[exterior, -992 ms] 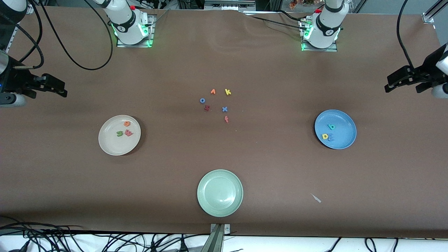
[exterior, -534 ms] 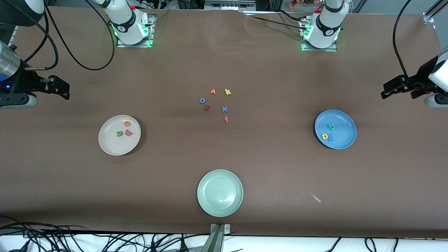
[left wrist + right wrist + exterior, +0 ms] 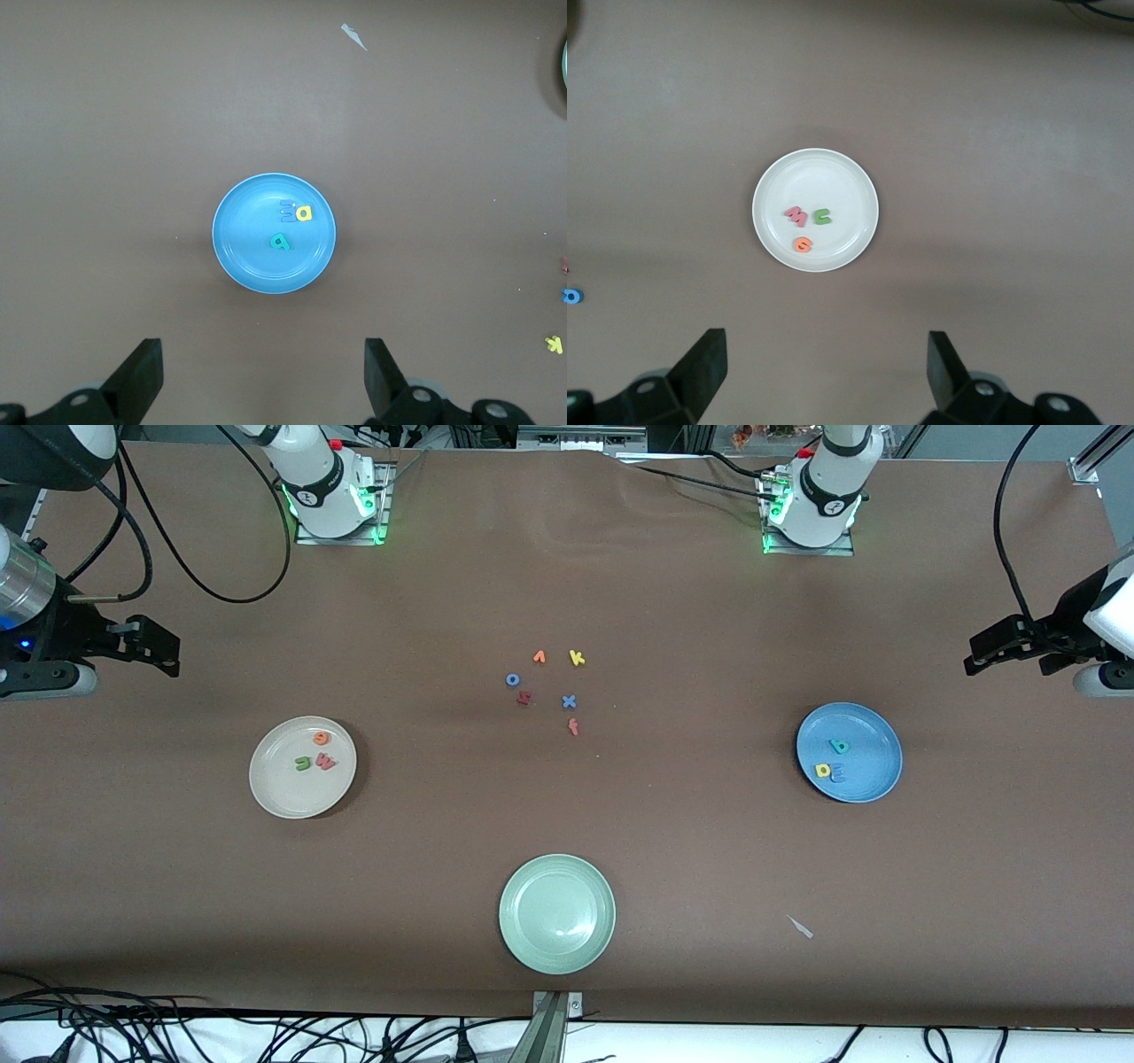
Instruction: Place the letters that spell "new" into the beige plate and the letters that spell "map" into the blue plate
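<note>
The brown bench (image 3: 620,841) is seen with both arms drawn up and waiting at its two ends. The beige plate (image 3: 270,793) lies toward the right arm's end, and in it the olive n (image 3: 303,763), orange e (image 3: 321,737) and pink w (image 3: 326,762) are found. The blue plate (image 3: 873,731), toward the left arm's end, holds the teal p (image 3: 838,747), yellow a (image 3: 823,771) and light blue m (image 3: 838,777). The pale green plate (image 3: 523,939) is left bare. Both words are judged placed; several letters still lie loose mid-bench. The left gripper (image 3: 264,376) and right gripper (image 3: 827,367) are held with jaws open and empty
</note>
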`<action>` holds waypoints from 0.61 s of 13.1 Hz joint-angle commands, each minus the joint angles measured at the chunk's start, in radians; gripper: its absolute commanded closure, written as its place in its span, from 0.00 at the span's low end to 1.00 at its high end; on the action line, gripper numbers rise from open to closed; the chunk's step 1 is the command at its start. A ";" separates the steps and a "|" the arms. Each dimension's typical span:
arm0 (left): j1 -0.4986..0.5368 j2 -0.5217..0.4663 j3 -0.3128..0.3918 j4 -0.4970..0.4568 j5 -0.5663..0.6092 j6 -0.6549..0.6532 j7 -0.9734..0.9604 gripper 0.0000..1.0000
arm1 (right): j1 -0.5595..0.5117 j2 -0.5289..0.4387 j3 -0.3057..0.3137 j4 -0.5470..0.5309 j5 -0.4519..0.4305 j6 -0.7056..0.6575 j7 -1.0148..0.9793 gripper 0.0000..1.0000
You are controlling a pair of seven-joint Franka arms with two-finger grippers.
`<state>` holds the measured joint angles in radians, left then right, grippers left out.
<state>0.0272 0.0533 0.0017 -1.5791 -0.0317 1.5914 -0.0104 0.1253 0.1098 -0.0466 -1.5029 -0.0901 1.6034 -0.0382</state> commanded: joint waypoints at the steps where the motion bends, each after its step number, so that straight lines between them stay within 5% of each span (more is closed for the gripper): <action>1: -0.001 -0.006 -0.002 -0.007 0.026 0.016 0.023 0.00 | 0.005 0.002 0.001 0.023 -0.007 -0.020 0.006 0.00; 8: -0.003 -0.004 -0.003 -0.007 0.026 0.018 0.023 0.00 | 0.005 0.001 -0.001 0.023 0.027 -0.022 0.007 0.00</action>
<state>0.0268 0.0534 0.0012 -1.5791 -0.0317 1.5967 -0.0091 0.1266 0.1096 -0.0466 -1.5027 -0.0785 1.6025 -0.0381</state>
